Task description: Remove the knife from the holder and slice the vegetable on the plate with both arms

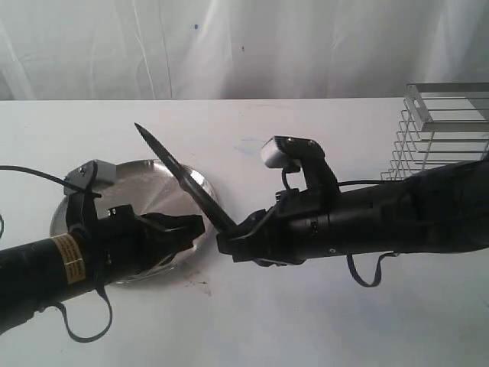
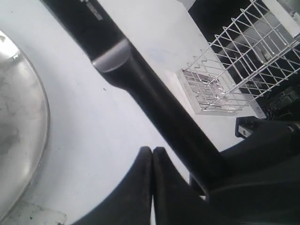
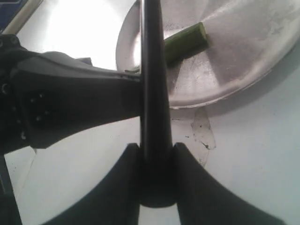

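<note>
My right gripper (image 3: 157, 154) is shut on the black handle of the knife (image 3: 151, 70). In the exterior view the knife (image 1: 179, 172) slants up and left from the right gripper (image 1: 229, 238), its point raised over the plate (image 1: 145, 177). A green vegetable (image 3: 186, 41) piece with a pale cut end lies on the plate (image 3: 243, 61), partly behind the knife. My left gripper (image 2: 152, 151) is shut with nothing in it, beside the knife handle (image 2: 159, 112) at the plate's near right edge (image 1: 192, 225). The vegetable is hidden in the exterior view.
The wire holder (image 1: 443, 126) stands at the far right of the white table and also shows in the left wrist view (image 2: 234, 70). A thin stain (image 3: 202, 129) marks the table beside the plate. A white curtain hangs behind the table.
</note>
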{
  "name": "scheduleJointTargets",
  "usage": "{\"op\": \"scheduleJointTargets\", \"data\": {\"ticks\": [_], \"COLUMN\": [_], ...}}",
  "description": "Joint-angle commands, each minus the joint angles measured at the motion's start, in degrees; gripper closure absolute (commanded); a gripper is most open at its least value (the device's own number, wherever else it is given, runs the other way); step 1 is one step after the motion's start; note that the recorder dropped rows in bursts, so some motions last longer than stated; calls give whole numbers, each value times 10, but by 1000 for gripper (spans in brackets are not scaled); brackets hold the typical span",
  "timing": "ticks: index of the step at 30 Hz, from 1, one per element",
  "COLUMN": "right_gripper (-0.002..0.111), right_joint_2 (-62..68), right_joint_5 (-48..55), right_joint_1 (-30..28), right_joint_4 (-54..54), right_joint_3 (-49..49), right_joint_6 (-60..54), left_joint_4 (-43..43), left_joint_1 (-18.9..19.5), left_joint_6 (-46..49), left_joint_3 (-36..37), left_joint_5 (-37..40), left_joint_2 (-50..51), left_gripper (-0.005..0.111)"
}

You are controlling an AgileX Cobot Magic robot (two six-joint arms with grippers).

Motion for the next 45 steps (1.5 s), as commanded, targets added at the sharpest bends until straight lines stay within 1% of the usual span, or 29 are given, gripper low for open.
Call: {"op": "scheduleJointTargets", "data": {"ticks": [1,3,8,10,13,19,22,23,25,26,28,29,30,31,32,33,34,35,37,38,39,40,41,43,45], "right_gripper": [108,108,108,108,108,108,108,108,108,108,108,108,108,108,108,108,108,108,108,108,108,108,108,108,108], "right_joint_2": [-2,-1,11,21,34,53,53,50,35,23,-2,-12,-18,-19,-19,-18,-17,-16,-14,-13,-13,-13,-13,-13,-13], "right_joint_5": [33,42,51,70,88,73,44,12,-33,-47,-64,-78,-107,-131,-151,-159,-159,-154,-119,-106,-100,-100,-100,-96,-81], "right_joint_1": [-1,-1,-1,-1,-1,-1,-1,-1,-1,-1,-1,-1,-1,-1,-1,-1,-1,-1,-1,-1,-1,-1,-1,-1,-1], "right_joint_4": [4,4,4,4,4,4,4,4,4,-1,-44,-69,-100,-133,-176,-216,-268,-320,-424,-478,-534,-574,-610,-649,-652], "right_joint_3": [-9,-9,-9,-9,-9,-10,-11,-11,-11,-12,-27,-43,-66,-81,-95,-104,-114,-122,-134,-139,-142,-143,-143,-143,-143], "right_joint_6": [-14,-15,-15,-15,-15,-29,-45,-45,-45,-45,-17,18,55,91,135,183,231,278,363,411,458,493,527,555,558], "left_joint_4": [-40,-63,-62,-62,-62,-50,-53,-49,-50,-50,-50,-48,-20,8,56,94,122,127,127,127,127,127,127,108,37], "left_joint_1": [1,1,1,1,1,1,1,9,35,56,94,108,121,122,121,115,109,103,98,93,91,90,86,85,85], "left_joint_6": [40,66,75,74,74,76,120,157,167,166,168,192,253,307,356,381,377,373,373,373,376,384,389,393,440], "left_joint_3": [4,4,4,4,4,4,4,4,4,4,3,2,-12,-25,-50,-68,-89,-108,-143,-169,-187,-205,-232,-263,-297], "left_joint_5": [13,1,-80,-91,-78,-53,-39,-39,-6,14,64,87,146,197,295,361,429,481,579,653,708,761,836,919,973], "left_joint_2": [-4,-4,-4,-4,-4,-4,-4,-5,-23,-41,-84,-102,-122,-128,-131,-131,-126,-121,-112,-105,-100,-95,-86,-74,-58], "left_gripper": [107,107,107,107,107,107,107,107,107,107,107,107,107,107,107,107,107,107,107,107,107,107,107,107,107]}}
